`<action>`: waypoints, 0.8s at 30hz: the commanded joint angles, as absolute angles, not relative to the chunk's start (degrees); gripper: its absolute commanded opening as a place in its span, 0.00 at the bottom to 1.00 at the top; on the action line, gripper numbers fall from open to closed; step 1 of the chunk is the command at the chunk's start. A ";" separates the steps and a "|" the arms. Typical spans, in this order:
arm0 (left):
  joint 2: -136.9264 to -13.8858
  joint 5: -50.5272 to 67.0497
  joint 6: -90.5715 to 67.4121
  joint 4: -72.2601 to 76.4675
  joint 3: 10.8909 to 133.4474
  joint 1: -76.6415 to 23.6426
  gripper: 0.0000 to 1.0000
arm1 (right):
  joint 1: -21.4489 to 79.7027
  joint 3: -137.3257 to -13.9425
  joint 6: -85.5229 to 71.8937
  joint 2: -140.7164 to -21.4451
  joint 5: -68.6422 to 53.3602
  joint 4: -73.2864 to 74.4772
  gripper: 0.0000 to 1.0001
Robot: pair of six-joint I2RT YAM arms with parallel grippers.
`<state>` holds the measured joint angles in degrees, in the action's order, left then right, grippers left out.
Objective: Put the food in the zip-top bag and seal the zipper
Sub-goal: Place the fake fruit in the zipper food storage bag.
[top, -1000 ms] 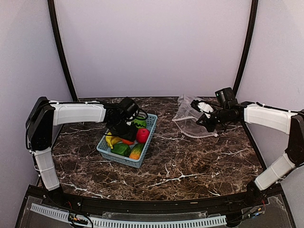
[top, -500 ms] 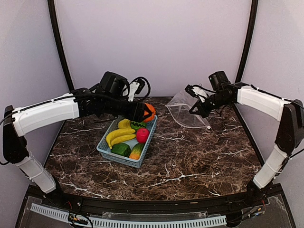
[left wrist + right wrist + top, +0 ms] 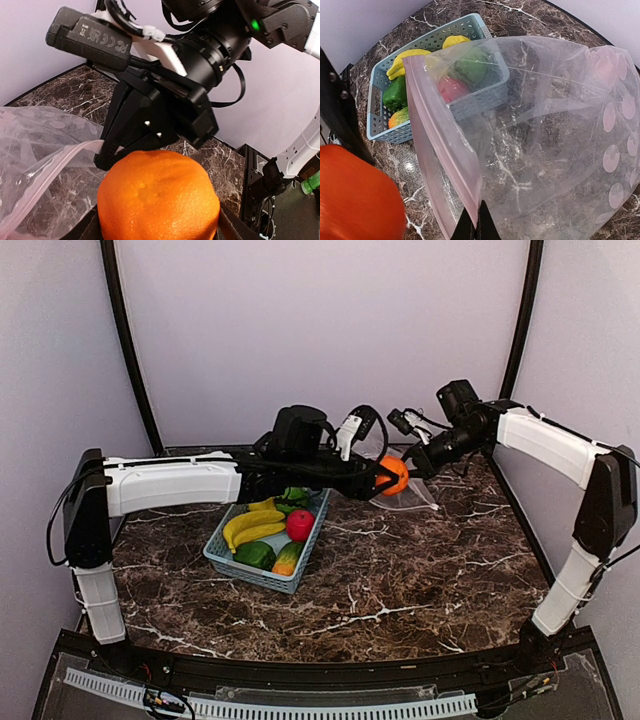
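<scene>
My left gripper is shut on the orange, which fills the bottom of the left wrist view and shows as a blur at the lower left of the right wrist view. It hangs in the air right beside the zip-top bag. My right gripper is shut on the bag's pinkish zipper strip and holds the clear bag up above the table. The bag also shows at the left of the left wrist view. The banana, pink-red ball and green pepper lie in the basket.
The light blue slatted basket stands on the marble table left of centre, also seen through the bag in the right wrist view. The left arm reaches across above it. Black frame posts rise at the back corners.
My left gripper has carried the orange up out of the basket and right to the bag. My right gripper has lifted the bag by its zipper strip, up and slightly left.
</scene>
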<state>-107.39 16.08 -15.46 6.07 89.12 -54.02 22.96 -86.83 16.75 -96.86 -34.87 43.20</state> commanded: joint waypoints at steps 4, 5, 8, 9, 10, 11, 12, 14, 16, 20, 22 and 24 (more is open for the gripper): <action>-112.92 10.44 -17.19 9.72 93.97 -54.16 0.34 | 22.85 -88.49 12.04 -93.80 -39.13 44.40 0.00; -113.99 9.84 -16.80 9.39 94.73 -54.11 0.34 | 22.70 -88.58 11.46 -93.60 -39.32 44.20 0.00; -116.17 7.54 -16.90 8.30 96.08 -54.14 0.34 | 21.93 -88.80 10.61 -92.81 -40.16 43.82 0.00; -116.45 7.07 -17.02 8.19 96.42 -54.14 0.33 | 21.78 -88.89 10.43 -92.55 -40.47 43.82 0.00; -116.91 5.74 -17.35 7.85 96.55 -54.05 0.33 | 21.60 -88.94 10.30 -92.36 -40.82 43.84 0.00; -117.08 5.07 -17.60 7.62 96.76 -54.03 0.32 | 21.53 -88.94 10.14 -92.02 -41.13 43.86 0.00; -117.38 3.40 -18.07 6.98 96.90 -53.95 0.31 | 21.46 -88.95 10.02 -91.72 -41.33 43.88 0.00; -117.57 2.62 -18.38 6.83 96.50 -53.77 0.30 | 21.29 -88.74 9.66 -91.15 -41.36 43.55 0.00; -117.55 3.01 -18.45 7.46 95.65 -53.70 0.30 | 20.82 -88.48 9.12 -90.83 -40.43 42.91 0.00; -116.88 7.21 -18.56 11.78 92.58 -53.68 0.33 | 19.38 -88.01 8.62 -91.49 -40.90 42.63 0.00; -116.69 9.14 -19.27 14.45 91.84 -53.69 0.33 | 19.25 -87.55 8.61 -91.74 -42.54 42.71 0.00; -116.95 7.68 -20.23 14.24 92.48 -53.69 0.33 | 19.25 -87.06 8.76 -91.55 -45.73 42.72 0.00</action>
<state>-116.42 8.08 -18.28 11.44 93.34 -54.24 19.05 -87.09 9.50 -93.34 -38.39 42.94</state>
